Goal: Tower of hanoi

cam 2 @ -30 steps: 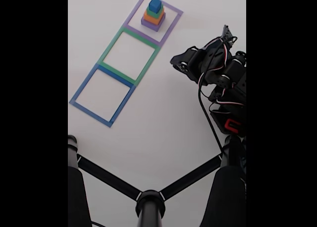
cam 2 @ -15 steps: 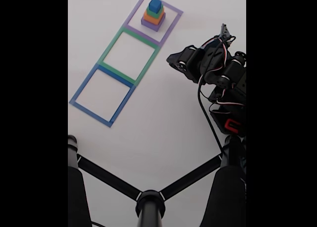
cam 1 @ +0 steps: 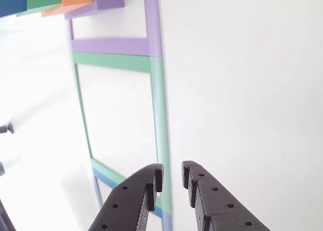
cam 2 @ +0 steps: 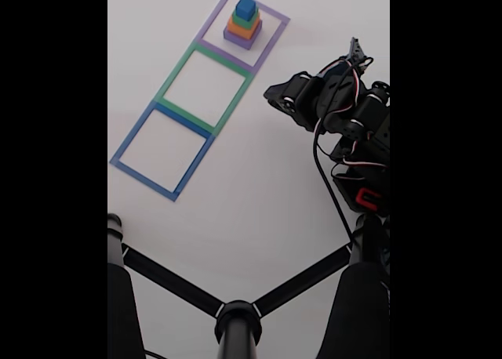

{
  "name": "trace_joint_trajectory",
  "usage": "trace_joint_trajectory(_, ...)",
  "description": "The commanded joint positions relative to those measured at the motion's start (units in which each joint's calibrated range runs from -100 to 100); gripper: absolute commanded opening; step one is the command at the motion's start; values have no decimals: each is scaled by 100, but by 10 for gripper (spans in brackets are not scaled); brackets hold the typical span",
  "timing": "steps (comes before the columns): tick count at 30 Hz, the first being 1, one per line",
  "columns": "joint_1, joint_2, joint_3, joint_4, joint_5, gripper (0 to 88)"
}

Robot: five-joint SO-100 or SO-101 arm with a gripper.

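Fixed view: the tower of hanoi (cam 2: 243, 23) stands whole inside the purple taped square (cam 2: 273, 41) at the far end of the row, blue cube (cam 2: 246, 7) on top, then green, orange, and the purple block (cam 2: 236, 38) at the bottom. The green taped square (cam 2: 174, 82) and blue taped square (cam 2: 133, 135) hold nothing. My arm (cam 2: 329, 108) sits folded to the right of the row, well apart from the stack.

Other view: my pincer (cam 1: 172, 175) enters from the bottom edge, fingers nearly together with only a narrow slit between the tips, grasping nothing. Below it lies the green tape line; the stack's edge shows at top left.

Judgement: no block moved yet, so this is the very start, the approach for the first lift (the blue cube). Next move calls for reaching out over the purple square, spreading the fingers wider than the cube, and coming down squarely so the green block beneath is not nudged
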Motion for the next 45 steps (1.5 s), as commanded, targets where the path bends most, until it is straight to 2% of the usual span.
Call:
trace_joint_trajectory(1,-30,-68,70,-121,0,1)
trace_joint_trajectory(14,-221,-60,6,57,0,0)
trace_joint_trajectory(15,-236,-52,-3,73,294,0)
trace_joint_trajectory(16,-274,-11,-3,33,864,0)
trace_joint_trajectory(19,-312,197,-39,-218,864,0)
trace_joint_trajectory(22,-198,469,-312,-461,1379,0)
trace_joint_trajectory(25,-30,750,-712,-590,2537,0)
trace_joint_trajectory(30,168,1527,-1602,-938,4154,0)
trace_joint_trajectory(41,84,2809,-3701,-906,5919,0)
trace_joint_trajectory(45,206,3186,-4210,-938,7224,0)
